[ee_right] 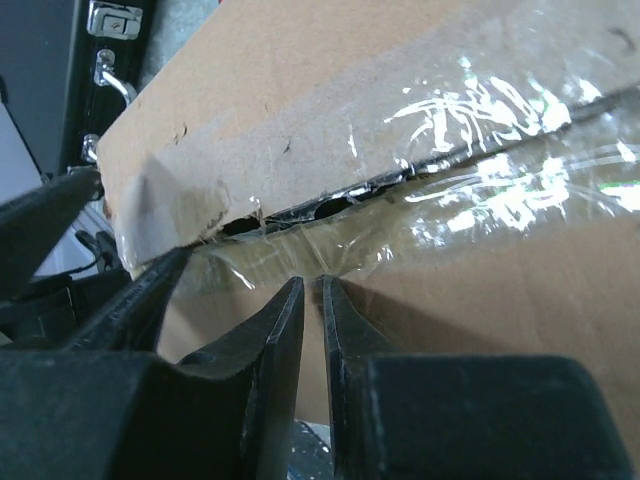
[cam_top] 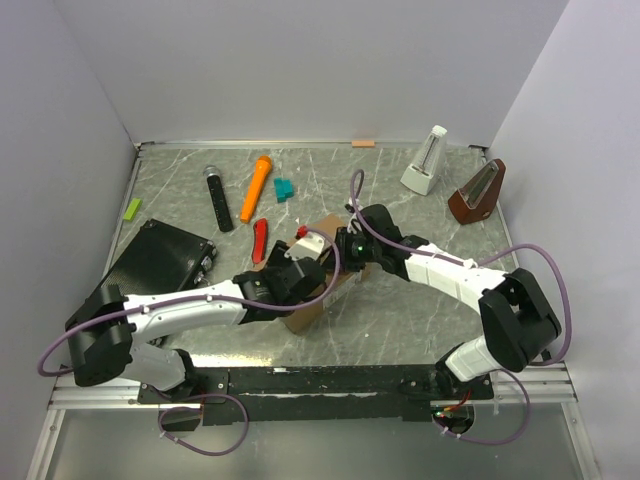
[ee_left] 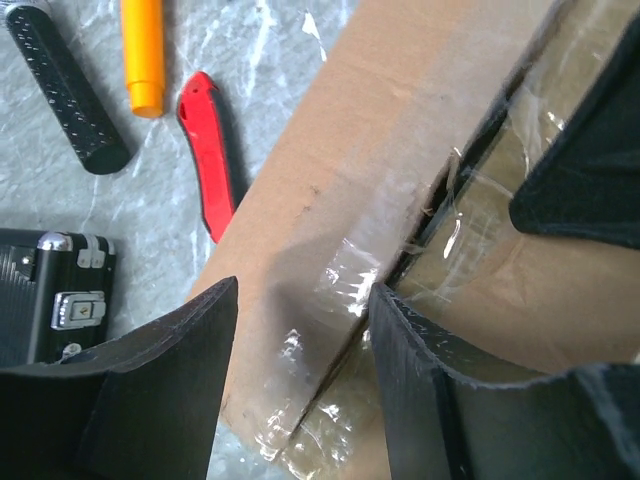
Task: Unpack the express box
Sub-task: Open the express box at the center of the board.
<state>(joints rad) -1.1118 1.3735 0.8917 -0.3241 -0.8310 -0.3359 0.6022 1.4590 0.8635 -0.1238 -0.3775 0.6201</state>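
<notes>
The express box is a brown cardboard carton at the table's middle, mostly hidden under both grippers. Clear tape runs along its top seam, which gapes a little. My left gripper is open over the box's near end, one finger outside the side wall and the other at the seam. My right gripper is at the seam from the other side. Its fingers are nearly together, and the clear tape is tented up to their tips. The box fills the right wrist view.
A black ribbed case lies left of the box. A red knife, an orange marker, a black cylinder and a teal block lie behind it. Two metronomes, white and brown, stand at the back right.
</notes>
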